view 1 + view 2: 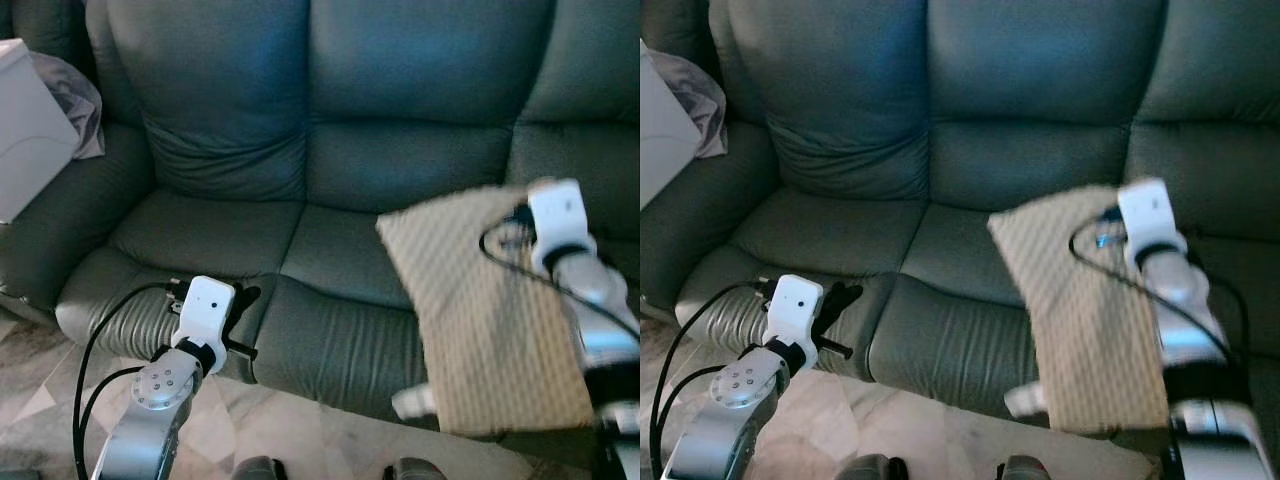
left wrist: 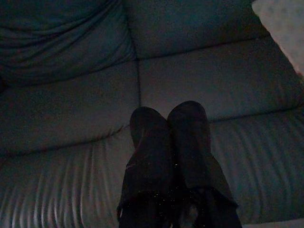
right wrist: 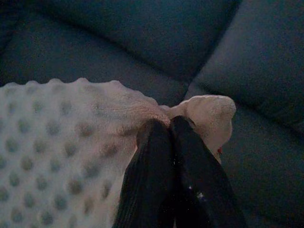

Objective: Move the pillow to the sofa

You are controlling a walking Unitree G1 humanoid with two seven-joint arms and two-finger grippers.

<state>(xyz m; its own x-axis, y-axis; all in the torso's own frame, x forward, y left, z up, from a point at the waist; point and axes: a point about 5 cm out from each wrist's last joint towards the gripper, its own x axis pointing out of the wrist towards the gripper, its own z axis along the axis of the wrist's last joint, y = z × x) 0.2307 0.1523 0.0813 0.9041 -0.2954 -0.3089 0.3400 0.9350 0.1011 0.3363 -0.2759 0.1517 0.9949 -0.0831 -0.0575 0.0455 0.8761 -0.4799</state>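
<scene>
While over sofa point(image 1: 330, 150), pillow point(image 1: 480, 310) edge pinched.

A dark green leather couch point(image 1: 330, 190) with plump back cushions is seen spanning the room, a white box point(image 1: 30, 125) and grey cloth point(image 1: 75, 100) at its arm, above a pale patterned floor point(image 1: 300, 430).

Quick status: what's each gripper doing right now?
Left gripper: jaws closed, empty, over the sofa seat edge.
Right gripper: jaws closed on the pillow.
</scene>
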